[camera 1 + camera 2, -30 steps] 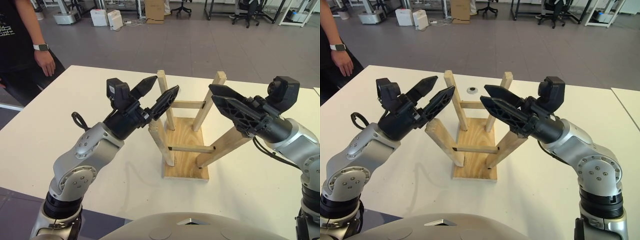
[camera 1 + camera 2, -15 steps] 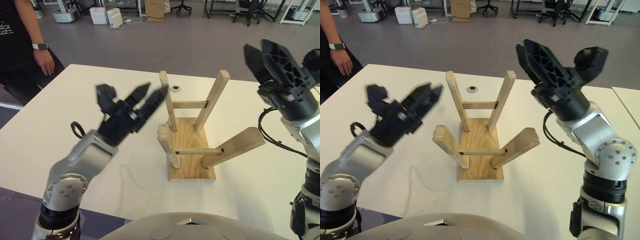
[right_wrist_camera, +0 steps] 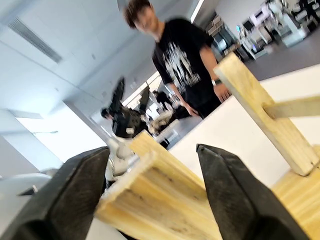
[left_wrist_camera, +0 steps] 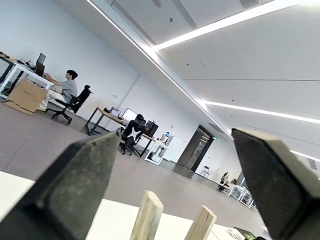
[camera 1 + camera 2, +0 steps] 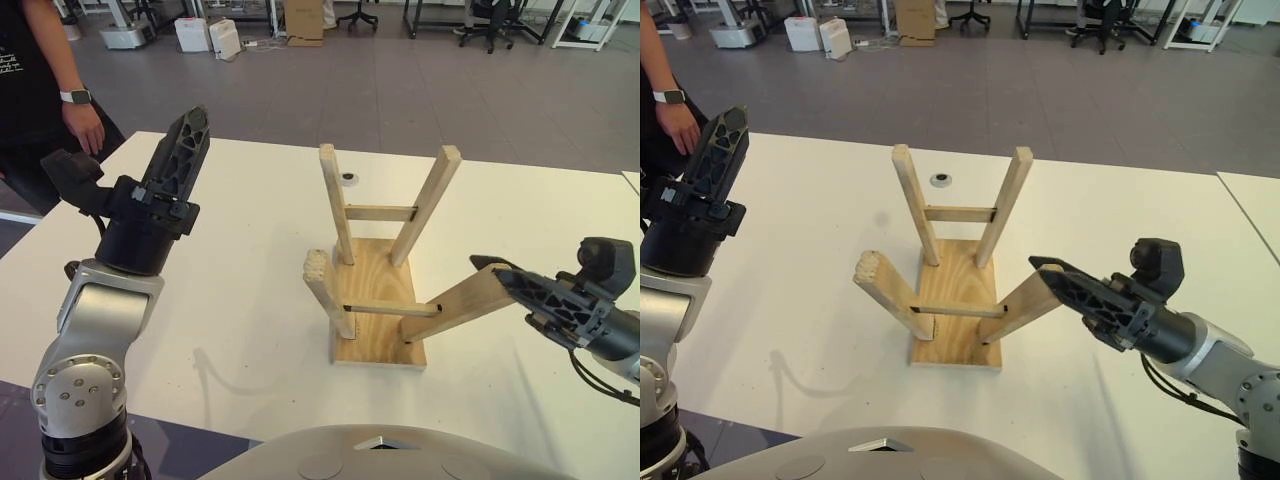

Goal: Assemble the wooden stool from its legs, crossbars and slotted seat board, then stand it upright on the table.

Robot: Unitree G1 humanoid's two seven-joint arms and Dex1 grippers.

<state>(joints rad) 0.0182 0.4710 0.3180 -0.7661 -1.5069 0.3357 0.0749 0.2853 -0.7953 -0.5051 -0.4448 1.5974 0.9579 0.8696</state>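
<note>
The pale wooden stool [image 5: 375, 290] sat upside down on the smooth white bench [image 5: 240, 260], seat board [image 5: 385, 350] flat, square legs splayed upward. My right tool [image 5: 490, 268] had its black fingers spread about the near-right leg [image 5: 450, 300]. My left tool [image 5: 188, 130], also spread, hung raised at left. Grey floor [image 5: 400, 80] lay beyond.

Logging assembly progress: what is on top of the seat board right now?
Four legs rise from the seat board, joined in pairs by two crossbars; the board lies flat on the table. The leg ends cover where they join it, and the board's underside is hidden.
</note>
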